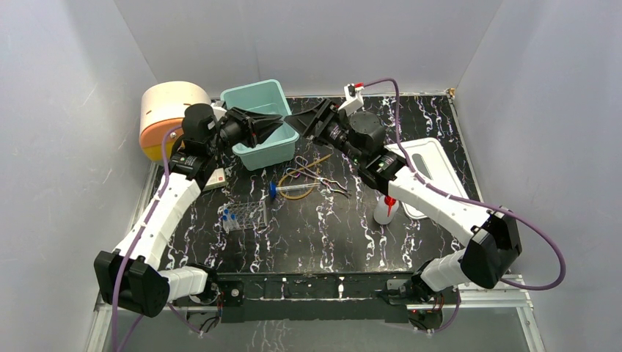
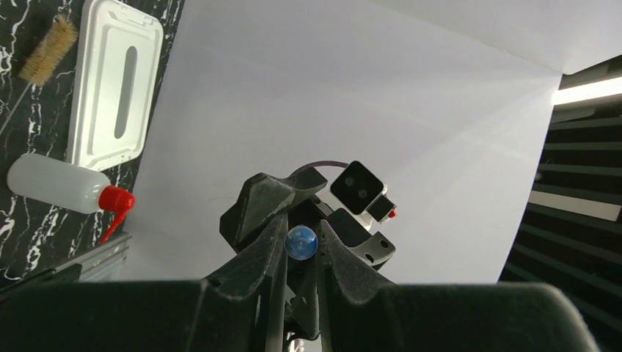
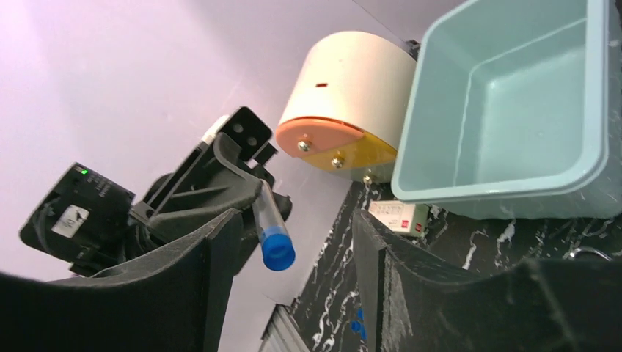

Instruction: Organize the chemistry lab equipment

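My left gripper (image 1: 277,127) is over the teal bin's near edge, shut on a blue-capped vial (image 2: 301,242), seen end-on between its fingertips (image 2: 275,235). In the right wrist view the vial (image 3: 273,235) sticks out, blue cap toward the camera. My right gripper (image 1: 295,122) faces it, open; the cap lies between its fingers (image 3: 220,249), nearer the left one, not touching. The clear rack (image 1: 248,214) holds blue-capped vials (image 1: 227,217). The graduated cylinder, amber tubing loop (image 1: 306,178) and metal tongs (image 1: 326,182) lie mid-table. The squeeze bottle (image 1: 384,210) lies to their right.
The teal bin (image 1: 253,97) stands at the back, its inside (image 3: 513,95) showing nothing in it. The cream-and-orange drum (image 1: 165,110) is at the back left. A small white box (image 1: 215,180) lies beside the left arm. A white lid (image 1: 429,165) and a brush (image 2: 48,51) lie on the right.
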Controlling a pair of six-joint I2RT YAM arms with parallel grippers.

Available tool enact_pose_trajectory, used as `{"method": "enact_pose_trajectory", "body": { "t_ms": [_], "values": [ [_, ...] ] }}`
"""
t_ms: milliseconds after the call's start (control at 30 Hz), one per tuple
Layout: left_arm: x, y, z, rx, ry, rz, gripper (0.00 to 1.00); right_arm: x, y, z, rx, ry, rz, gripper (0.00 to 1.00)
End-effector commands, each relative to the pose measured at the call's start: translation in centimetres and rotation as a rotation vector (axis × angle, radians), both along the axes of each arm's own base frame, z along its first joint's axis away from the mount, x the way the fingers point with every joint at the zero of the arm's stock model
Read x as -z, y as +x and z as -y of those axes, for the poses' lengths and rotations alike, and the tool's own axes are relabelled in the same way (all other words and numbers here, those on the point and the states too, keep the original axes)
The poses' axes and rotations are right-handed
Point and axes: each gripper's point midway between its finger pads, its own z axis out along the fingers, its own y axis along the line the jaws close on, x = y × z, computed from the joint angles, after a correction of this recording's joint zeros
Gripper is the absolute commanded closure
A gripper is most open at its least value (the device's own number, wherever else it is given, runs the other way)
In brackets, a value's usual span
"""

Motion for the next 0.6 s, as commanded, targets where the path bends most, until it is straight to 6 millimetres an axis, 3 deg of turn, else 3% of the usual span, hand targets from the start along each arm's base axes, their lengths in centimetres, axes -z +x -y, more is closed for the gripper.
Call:
{"method": "enact_pose_trajectory", "body": {
  "t_ms": [0, 333, 400, 467, 567],
  "values": [
    [-1.4, -0.3, 0.0, 0.0, -0.067, 0.001, 0.9, -5.9, 0.1, 0.3, 0.018, 0.136, 0.122, 0.38],
    [-0.4, -1.2, -0.7, -0.027, -0.08, -0.013, 0.89, -6.4, -0.5, 0.3, -0.008, 0.158, 0.144, 0.64],
    [-0.5, -1.2, -0.7, -0.03, -0.08, -0.007, 0.89, -5.8, -0.7, 0.1, -0.02, 0.145, 0.13, 0.6],
    [-0.4, -1.2, -0.8, -0.037, -0.079, -0.005, 0.89, -5.2, -0.7, 0.2, -0.02, 0.138, 0.113, 0.48],
    [-0.5, -1.1, -0.9, -0.044, -0.081, 0.0, 0.9, -4.6, -0.9, 0.1, -0.026, 0.122, 0.102, 0.46]
  ]
}}
